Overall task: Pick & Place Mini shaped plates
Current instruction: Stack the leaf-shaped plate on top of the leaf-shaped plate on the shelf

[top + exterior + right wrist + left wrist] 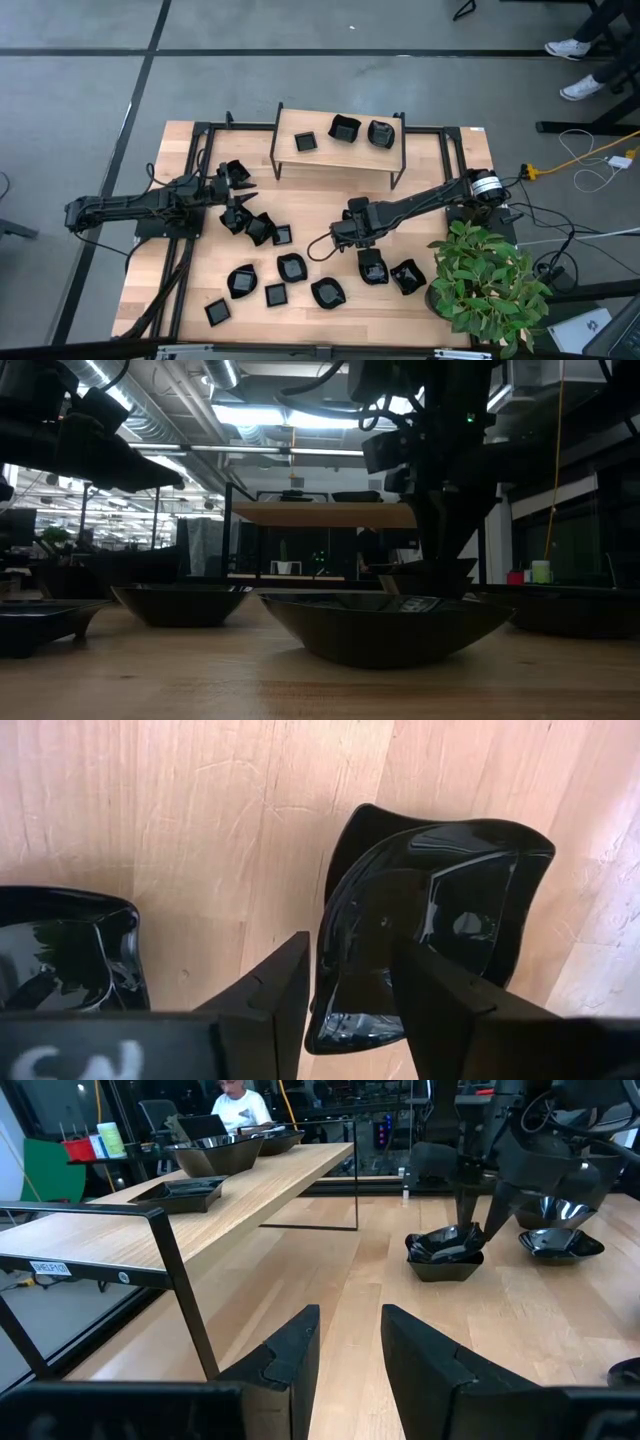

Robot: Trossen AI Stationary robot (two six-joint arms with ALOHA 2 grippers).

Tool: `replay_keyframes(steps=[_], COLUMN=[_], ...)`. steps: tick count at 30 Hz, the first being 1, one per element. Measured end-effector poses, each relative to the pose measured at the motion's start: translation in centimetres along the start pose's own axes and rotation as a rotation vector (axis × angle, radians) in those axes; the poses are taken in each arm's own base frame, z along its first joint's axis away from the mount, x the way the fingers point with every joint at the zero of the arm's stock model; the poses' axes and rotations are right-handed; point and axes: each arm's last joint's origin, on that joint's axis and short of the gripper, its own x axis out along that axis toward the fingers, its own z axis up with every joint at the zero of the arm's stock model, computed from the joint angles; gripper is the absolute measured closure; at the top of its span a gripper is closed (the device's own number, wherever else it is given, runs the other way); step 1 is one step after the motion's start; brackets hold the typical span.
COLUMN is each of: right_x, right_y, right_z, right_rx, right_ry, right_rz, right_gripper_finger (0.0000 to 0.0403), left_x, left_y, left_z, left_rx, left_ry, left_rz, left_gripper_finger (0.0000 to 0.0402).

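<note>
Grasp step: right gripper [348,995] fingers straddled wavy plate [430,920] rim, not yet pinched; next lift to shelf [338,152] (left gripper [348,1350] parted, empty)

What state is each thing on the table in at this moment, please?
Right gripper: open at the rim of a wavy-edged plate on the table.
Left gripper: open, empty, above the table beside the shelf.
Shelf: standing upright, three plates on top.
Other plates: loose on the table, upright, some bunched together near the left gripper.
Potted plant: upright at the table corner.
</note>
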Motion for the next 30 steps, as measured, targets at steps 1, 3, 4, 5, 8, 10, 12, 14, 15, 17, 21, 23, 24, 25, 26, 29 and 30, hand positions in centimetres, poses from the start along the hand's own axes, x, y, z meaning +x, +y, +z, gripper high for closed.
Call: replay_keyframes(steps=[1,3,4,5,8,10,12,14,15,17,21,23,24,25,26,29,30], right_x=[0.0,0.0,0.0,0.0,0.0,0.0,0.0,0.0,0.0,0.0,0.26,0.48,0.62,0.83,0.89,0.99,0.96], right_y=[0.0,0.0,0.0,0.0,0.0,0.0,0.0,0.0,0.0,0.0,0.06,0.1,0.14,0.18,0.19,0.22,0.21], right_z=[0.0,0.0,0.0,0.0,0.0,0.0,-0.01,-0.04,-0.05,-0.04,-0.01,0.0,-0.02,0.06,0.14,0.17,0.22], right_rx=[0.0,-0.001,-0.002,-0.002,-0.002,-0.002,-0.002,-0.003,-0.004,-0.004,-0.005,-0.007,-0.008,-0.009,-0.008,-0.009,-0.007], right_ry=[0.0,0.0,0.0,0.0,0.0,0.0,0.001,0.004,0.005,0.004,0.013,0.02,0.027,0.029,0.024,0.025,0.02], right_rz=[0.0,0.0,0.0,0.0,0.0,0.0,0.0,0.0,0.0,0.0,0.0,0.0,0.0,0.0,0.0,0.0,0.0], right_gripper_finger=[0.0265,0.0265,0.0265,0.0265,0.0265,0.0265,0.0265,0.0265,0.0265,0.0265,0.0265,0.0265,0.0265,0.0265,0.0265,0.0265,0.0265], left_x=[0.0,0.0,0.0,0.0,0.0,0.0,0.0,0.0,0.0,0.0,0.0,0.0,0.0,0.0,0.0,0.0,0.0], left_y=[0.0,0.0,0.0,0.0,0.0,0.0,0.0,0.0,0.0,0.0,0.0,0.0,0.0,0.0,0.0,0.0,0.0], left_z=[0.0,0.0,0.01,0.0,0.01,0.0,0.0,0.01,0.0,0.01,0.01,0.0,0.01,0.01,0.0,0.0,0.01], left_rx=[0.0,0.0,0.0,0.0,0.0,0.0,0.0,0.0,0.0,0.0,0.0,0.0,0.0,0.0,0.0,0.0,0.0], left_ry=[0.0,0.0,0.0,0.0,0.0,0.0,0.0,0.0,0.0,0.0,0.0,0.0,0.0,0.0,0.0,0.0,0.0], left_rz=[0.0,0.0,0.0,0.0,0.0,0.0,0.0,0.0,0.0,0.0,0.0,0.0,0.0,0.0,0.0,0.0,0.0], left_gripper_finger=[0.0297,0.0297,0.0297,0.0297,0.0297,0.0297,0.0297,0.0297,0.0297,0.0297,0.0297,0.0297,0.0297,0.0297,0.0297,0.0297,0.0297])
